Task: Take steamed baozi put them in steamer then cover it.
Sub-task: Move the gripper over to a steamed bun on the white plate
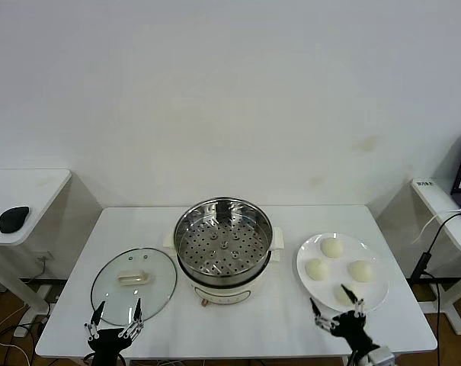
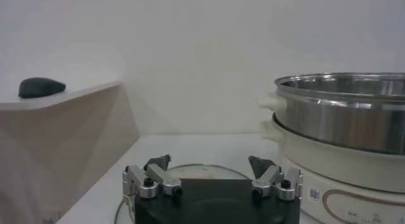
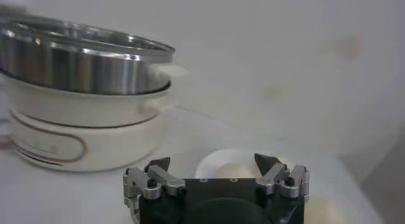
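Head view: both grippers open, nothing held.
Right gripper (image 1: pixel 335 306) may squash soft cream-white buns (image 1: pixel 332 247); left gripper (image 1: pixel 116 314) waits.

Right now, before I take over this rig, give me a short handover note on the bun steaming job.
Left gripper: open, empty, at the near table edge by the round clear glass lid, which lies flat left of the steamer.
Right gripper: open, empty, at the near rim of the flat white plate.
Round shiny steel steamer: table centre, uncovered, its perforated tray bare.
Four small cream-white buns: all on the plate, right of the steamer.
Done: nothing.
Left: move four buns into the steamer, then fit the lid.
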You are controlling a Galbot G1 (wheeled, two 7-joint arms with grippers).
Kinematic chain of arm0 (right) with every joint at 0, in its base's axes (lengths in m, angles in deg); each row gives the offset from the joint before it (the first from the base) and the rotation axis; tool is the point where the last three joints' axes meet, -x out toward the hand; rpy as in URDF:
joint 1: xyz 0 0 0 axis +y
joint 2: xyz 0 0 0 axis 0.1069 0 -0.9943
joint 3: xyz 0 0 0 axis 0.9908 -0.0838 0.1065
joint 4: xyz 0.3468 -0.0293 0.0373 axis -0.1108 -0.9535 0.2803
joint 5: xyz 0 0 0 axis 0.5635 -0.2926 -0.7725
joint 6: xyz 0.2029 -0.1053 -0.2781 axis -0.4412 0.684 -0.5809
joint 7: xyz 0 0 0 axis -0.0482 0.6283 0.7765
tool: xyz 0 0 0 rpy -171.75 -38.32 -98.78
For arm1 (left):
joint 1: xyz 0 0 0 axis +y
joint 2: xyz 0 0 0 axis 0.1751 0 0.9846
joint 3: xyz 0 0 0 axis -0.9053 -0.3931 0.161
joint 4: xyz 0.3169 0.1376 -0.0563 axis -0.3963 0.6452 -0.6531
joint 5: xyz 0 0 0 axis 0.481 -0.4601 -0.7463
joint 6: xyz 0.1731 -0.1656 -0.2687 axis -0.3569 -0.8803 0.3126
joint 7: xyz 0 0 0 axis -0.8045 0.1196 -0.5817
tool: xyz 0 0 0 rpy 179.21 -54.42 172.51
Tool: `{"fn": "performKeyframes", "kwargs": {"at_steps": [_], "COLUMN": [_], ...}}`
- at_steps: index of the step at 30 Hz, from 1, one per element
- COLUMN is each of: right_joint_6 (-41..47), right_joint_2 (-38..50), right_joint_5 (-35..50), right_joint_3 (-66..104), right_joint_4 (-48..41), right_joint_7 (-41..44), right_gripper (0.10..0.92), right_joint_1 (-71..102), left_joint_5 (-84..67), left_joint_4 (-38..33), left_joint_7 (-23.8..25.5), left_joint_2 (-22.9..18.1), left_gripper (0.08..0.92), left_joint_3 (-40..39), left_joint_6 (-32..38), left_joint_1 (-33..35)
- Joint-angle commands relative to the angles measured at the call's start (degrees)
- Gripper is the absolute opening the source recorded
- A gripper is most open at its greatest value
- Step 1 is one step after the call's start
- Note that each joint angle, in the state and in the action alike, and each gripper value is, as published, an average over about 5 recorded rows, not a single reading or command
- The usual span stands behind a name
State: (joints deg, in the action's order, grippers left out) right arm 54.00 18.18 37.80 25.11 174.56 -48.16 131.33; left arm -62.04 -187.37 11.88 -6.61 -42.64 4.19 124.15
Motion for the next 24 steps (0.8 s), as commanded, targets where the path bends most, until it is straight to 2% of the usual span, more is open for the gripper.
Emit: {"fn": "performKeyframes", "kwargs": {"at_steps": [1,7,13,24], "right_joint_6": [2.76,4.49,6.98,6.68], "right_joint_2": [19.10,30.55,39.65,40.88], "right_joint_5": [-20.17,-22.15,-18.42,-11.18], "right_joint_3": [2.91,-1.52,-13.81,-49.38], "right_joint_4": [-6.85,-12.43,-20.55,-36.17], "right_joint_7": [3.50,13.33,24.16,45.97], "right_gripper": [0.823,0.823,0.823,0.823], "right_joint_1": [-16.59,-25.15,-39.28,-71.99], "left_joint_5": [1.78,1.95,4.23,7.41], "left_joint_4": [0.01,0.01,-0.13,-0.69], "left_joint_7": [0.58,0.99,0.99,0.80], "left_joint_2": [2.44,2.87,2.11,1.65], "left_gripper": [0.823,0.823,0.823,0.823], "left_joint_3": [1.21,2.20,2.24,2.09], "left_joint_6": [-2.61,-2.57,-1.97,-1.32], "left_joint_1": [-2.98,-2.58,-1.75,0.16]}}
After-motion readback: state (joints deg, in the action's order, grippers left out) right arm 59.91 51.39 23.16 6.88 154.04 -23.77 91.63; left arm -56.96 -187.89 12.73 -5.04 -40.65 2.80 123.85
